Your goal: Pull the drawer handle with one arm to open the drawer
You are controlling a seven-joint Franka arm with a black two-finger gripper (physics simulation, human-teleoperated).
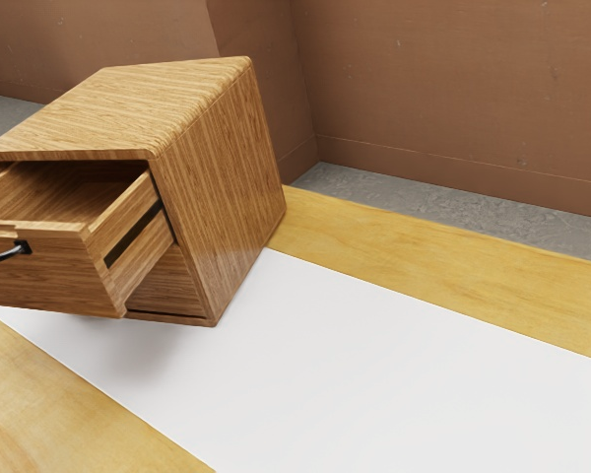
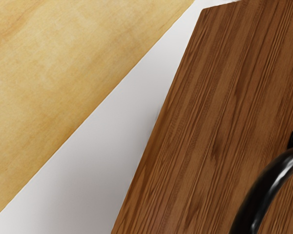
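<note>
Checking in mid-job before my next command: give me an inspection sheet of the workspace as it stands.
Surface: wooden table with a white strip running across it.
Job's things: wooden cabinet stands on the white strip; its drawer is pulled well out, no contents visible; black handle sits on the drawer front.
Clutter: nothing seen.
Tool: nothing seen.
Cables: nothing seen.
Surroundings: grey floor beyond the table, brown walls behind.

Robot's own body — hidden here
</note>
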